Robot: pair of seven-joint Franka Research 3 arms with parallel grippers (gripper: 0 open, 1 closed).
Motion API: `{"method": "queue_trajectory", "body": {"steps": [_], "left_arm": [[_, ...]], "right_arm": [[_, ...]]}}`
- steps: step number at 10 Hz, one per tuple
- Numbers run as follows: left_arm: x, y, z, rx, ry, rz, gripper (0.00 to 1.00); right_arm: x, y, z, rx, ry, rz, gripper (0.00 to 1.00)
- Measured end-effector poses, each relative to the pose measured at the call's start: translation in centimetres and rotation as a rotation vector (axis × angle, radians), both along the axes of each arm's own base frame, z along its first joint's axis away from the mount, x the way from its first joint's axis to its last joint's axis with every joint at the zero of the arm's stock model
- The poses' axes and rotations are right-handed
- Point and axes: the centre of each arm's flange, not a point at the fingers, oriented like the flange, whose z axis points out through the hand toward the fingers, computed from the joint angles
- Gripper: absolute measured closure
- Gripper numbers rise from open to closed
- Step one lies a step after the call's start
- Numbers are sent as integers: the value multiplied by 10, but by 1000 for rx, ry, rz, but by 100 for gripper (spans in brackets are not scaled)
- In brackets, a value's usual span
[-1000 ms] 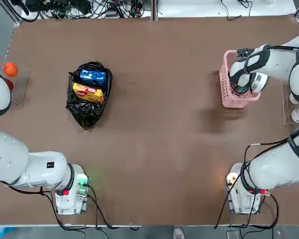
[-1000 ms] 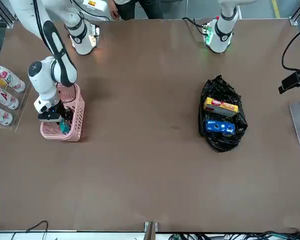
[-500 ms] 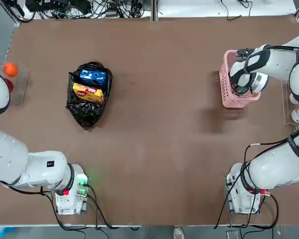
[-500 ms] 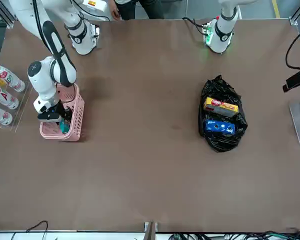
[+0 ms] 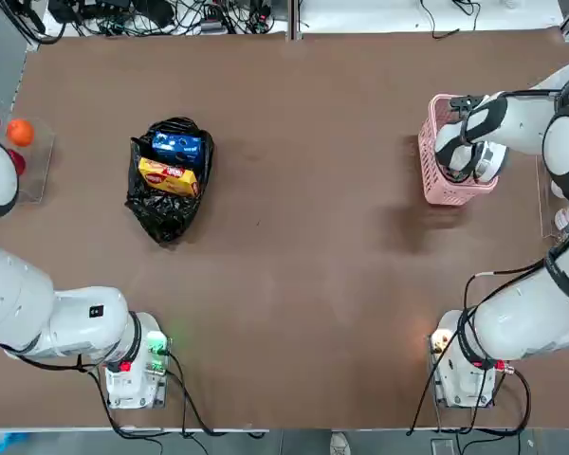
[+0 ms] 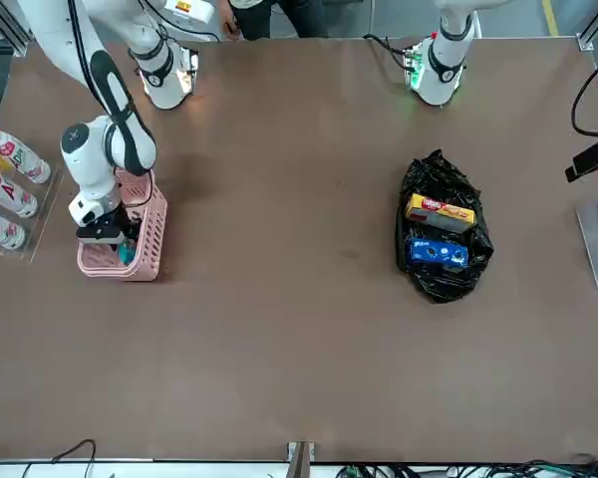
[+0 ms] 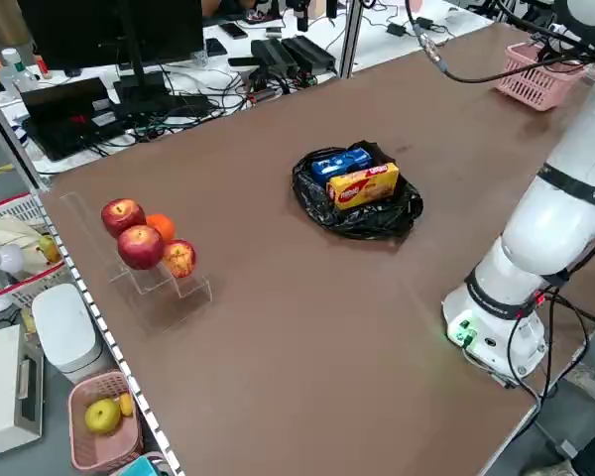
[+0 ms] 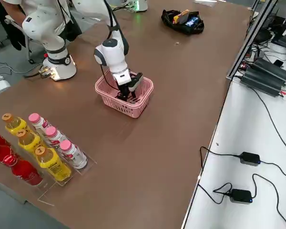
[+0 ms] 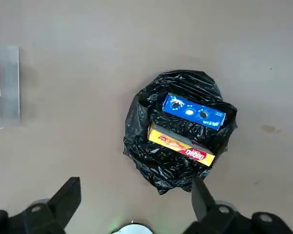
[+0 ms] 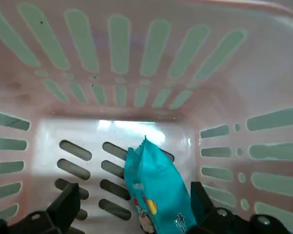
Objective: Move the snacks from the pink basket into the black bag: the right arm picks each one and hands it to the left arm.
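Note:
The pink basket (image 5: 425,169) (image 6: 148,237) (image 8: 136,109) stands at the table's right side. My right gripper (image 10: 133,190) is down inside the basket, open. The teal snack (image 10: 158,192) (image 6: 127,255) stands on edge on the basket floor between the gripper's fingers. At the left lies the black bag (image 5: 161,213) (image 6: 441,287) (image 9: 151,158), holding the blue snack (image 5: 176,146) (image 9: 194,111) and the yellow snack (image 5: 169,176) (image 9: 181,146). My left gripper (image 9: 135,184) hangs open high above the bag, holding nothing.
A rack of bottles (image 6: 5,189) (image 8: 43,148) stands beyond the basket at the right edge. Red and orange fruits (image 5: 17,133) (image 7: 144,243) sit on a clear stand at the left edge. Cables (image 5: 171,14) run behind the far edge.
The right gripper has shifted slightly inside the basket, and the basket has been nudged a little. The left arm has drifted slightly. The bag and its two snacks have not moved.

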Motion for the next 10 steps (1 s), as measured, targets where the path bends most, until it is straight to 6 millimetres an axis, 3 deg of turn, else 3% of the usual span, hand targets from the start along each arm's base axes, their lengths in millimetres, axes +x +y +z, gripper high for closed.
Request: {"method": "queue_trajectory", "body": {"steps": [3,10], "left_arm": [[0,0,0,-8,-1,1,0],[1,-3,-1,-29,-1,3,0]], "right_arm": [[0,0,0,0,1,2,2],[-1,1,-5,-8,1,6,27]]}}
